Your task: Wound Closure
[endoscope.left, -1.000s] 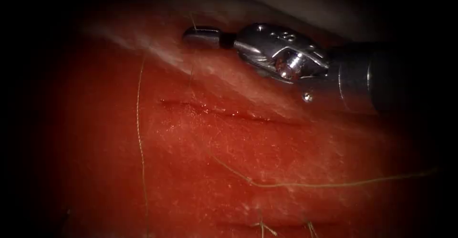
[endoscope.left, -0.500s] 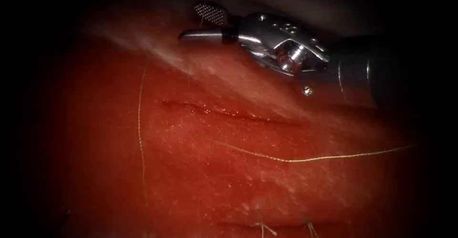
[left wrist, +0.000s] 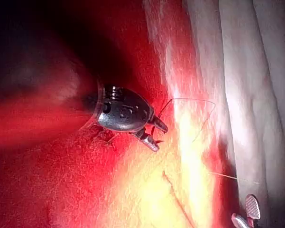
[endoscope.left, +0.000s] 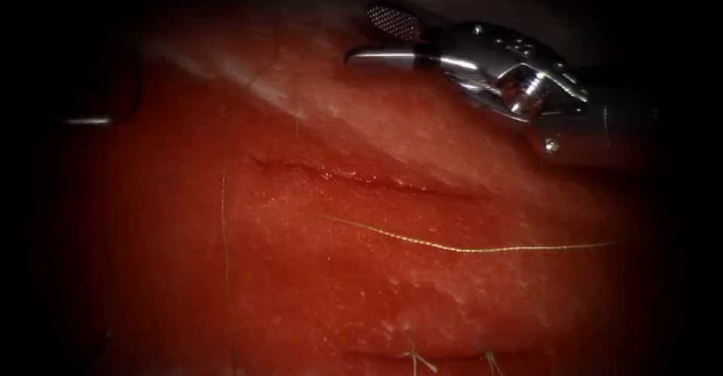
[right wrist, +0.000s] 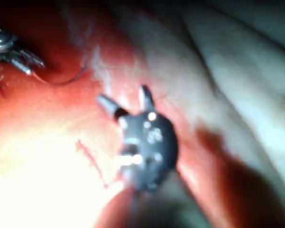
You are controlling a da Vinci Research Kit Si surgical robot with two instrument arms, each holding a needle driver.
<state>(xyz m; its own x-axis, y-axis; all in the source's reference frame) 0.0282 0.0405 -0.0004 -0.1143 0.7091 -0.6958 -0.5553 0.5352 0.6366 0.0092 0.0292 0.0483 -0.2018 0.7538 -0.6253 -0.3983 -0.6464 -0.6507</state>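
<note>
My right tool hangs wide and empty by the tissue's far edge; my left tool holds the curved needle. Between grips, I judge; a regrasp needs a clean bite.

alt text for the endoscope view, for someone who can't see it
The right arm's tool comes in from the right above the cut in the tissue, its jaws open and holding nothing. A fine thread lies across the tissue below the cut, and another strand runs down at the cut's left end. Short cut ends of thread stick up near the bottom edge.
</note>
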